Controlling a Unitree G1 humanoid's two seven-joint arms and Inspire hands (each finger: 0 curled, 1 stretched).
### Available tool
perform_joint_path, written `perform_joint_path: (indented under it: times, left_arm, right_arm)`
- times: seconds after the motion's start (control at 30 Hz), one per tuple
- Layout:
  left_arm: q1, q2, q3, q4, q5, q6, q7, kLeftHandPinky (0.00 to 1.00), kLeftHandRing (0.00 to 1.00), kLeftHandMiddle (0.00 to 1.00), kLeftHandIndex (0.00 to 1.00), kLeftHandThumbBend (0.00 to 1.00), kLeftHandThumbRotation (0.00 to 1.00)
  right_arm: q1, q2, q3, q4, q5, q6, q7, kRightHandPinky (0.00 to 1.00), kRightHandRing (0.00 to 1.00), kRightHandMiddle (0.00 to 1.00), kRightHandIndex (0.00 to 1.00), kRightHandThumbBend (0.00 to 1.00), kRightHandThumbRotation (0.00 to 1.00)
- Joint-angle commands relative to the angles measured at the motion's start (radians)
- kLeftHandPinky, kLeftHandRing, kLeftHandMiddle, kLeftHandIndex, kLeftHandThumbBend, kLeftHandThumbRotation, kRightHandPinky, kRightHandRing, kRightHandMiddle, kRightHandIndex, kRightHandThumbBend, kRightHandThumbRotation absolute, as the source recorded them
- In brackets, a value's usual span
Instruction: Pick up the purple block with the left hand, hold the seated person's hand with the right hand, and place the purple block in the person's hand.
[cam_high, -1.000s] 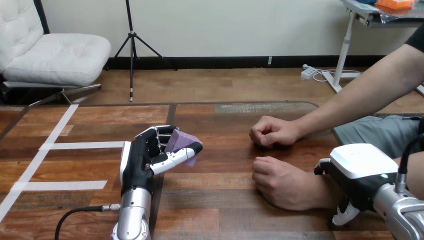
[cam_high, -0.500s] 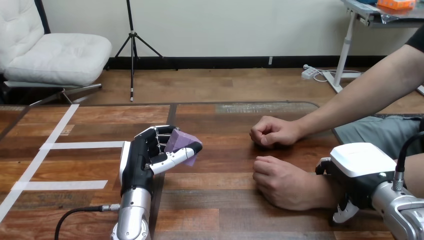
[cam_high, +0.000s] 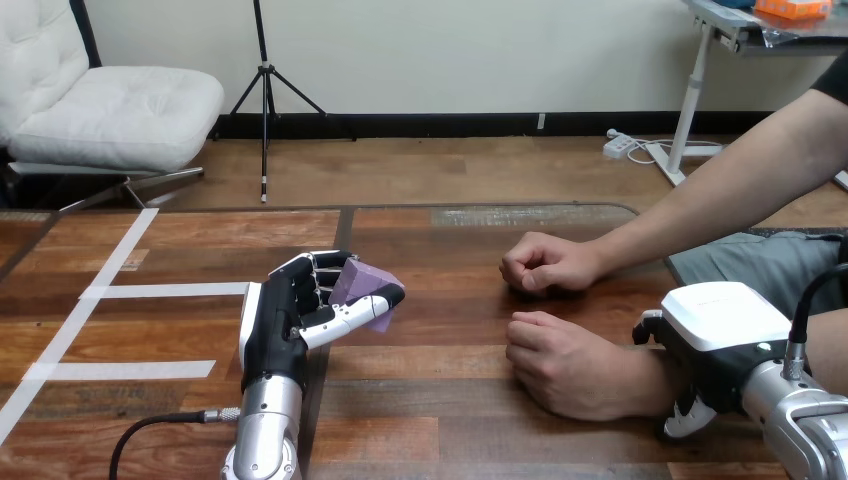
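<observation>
The left robot hand is closed round the purple block, well left of the person's nearer hand on the table; the right robot hand is still open round that hand's wrist.

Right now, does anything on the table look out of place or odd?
Nothing spilled or damaged. One oddity: the person's nearer hand, whose wrist the right hand is still open round, is a palm-down fist, so the purple block in the left hand has no open palm.
</observation>
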Motion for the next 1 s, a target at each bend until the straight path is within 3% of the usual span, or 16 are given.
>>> perform_joint_path:
  times: [0.0, 0.43, 0.97]
  left_arm:
    - [-0.065, 0.016, -0.004, -0.050, 0.010, -0.027, 0.003, 0.37, 0.43, 0.48, 0.49, 0.83, 0.00]
    - [-0.065, 0.016, -0.008, -0.051, 0.016, -0.021, 0.011, 0.37, 0.43, 0.48, 0.49, 0.83, 0.00]
    - [-0.066, 0.018, -0.010, -0.049, 0.019, -0.027, 0.013, 0.38, 0.43, 0.48, 0.49, 0.83, 0.00]
  right_arm:
    - [-0.060, -0.016, 0.011, 0.048, -0.007, 0.017, -0.023, 0.78, 0.79, 0.79, 0.78, 0.81, 0.08]
    - [-0.085, -0.015, 0.023, 0.104, 0.010, 0.006, -0.042, 0.75, 0.77, 0.78, 0.77, 0.78, 0.08]
    - [-0.115, -0.012, 0.048, 0.177, 0.031, -0.001, -0.082, 0.52, 0.60, 0.65, 0.68, 0.78, 0.05]
